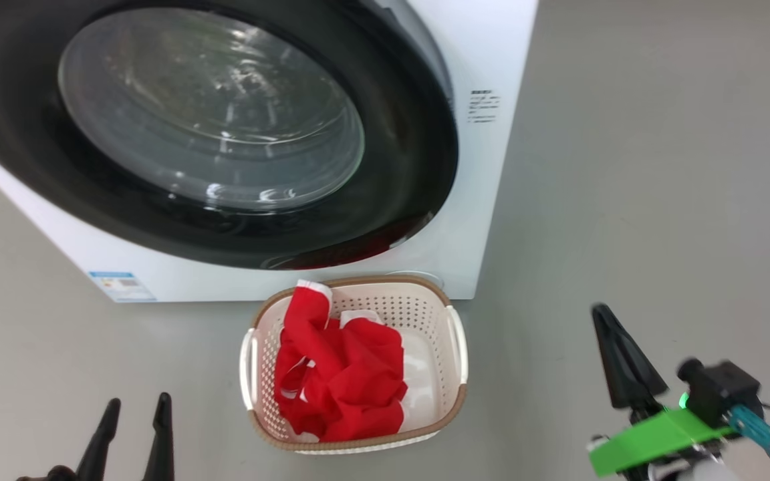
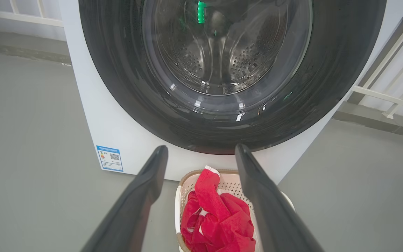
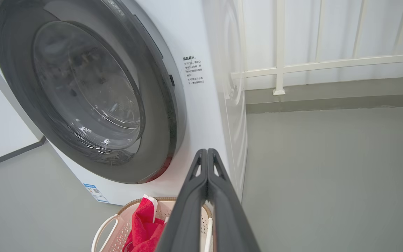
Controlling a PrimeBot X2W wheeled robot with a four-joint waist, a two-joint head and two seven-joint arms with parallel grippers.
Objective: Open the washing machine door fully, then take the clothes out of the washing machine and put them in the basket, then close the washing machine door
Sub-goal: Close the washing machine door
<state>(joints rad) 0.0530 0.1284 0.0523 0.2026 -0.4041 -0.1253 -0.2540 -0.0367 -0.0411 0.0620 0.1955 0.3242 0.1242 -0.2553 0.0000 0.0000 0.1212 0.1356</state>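
Two long, tapered dark fingers of the left end effector (image 1: 138,399) stand apart over the smooth grey floor (image 1: 625,200), while those of the right end effector (image 3: 206,152) are pressed flat together on nothing. Crumpled bright red clothes (image 1: 341,374) with white trim lie heaped in the small rectangular cream plastic basket (image 1: 418,310), which has perforated walls and a brown woven-look rim and stands on the floor just before the lower front edge of the boxy white washing machine (image 1: 492,53). Its round washing machine door (image 1: 211,120), a wide glossy black rim around a bulging clear glass bowl, lies flat against the front, with the perforated steel drum (image 2: 219,59) visible through the glass.
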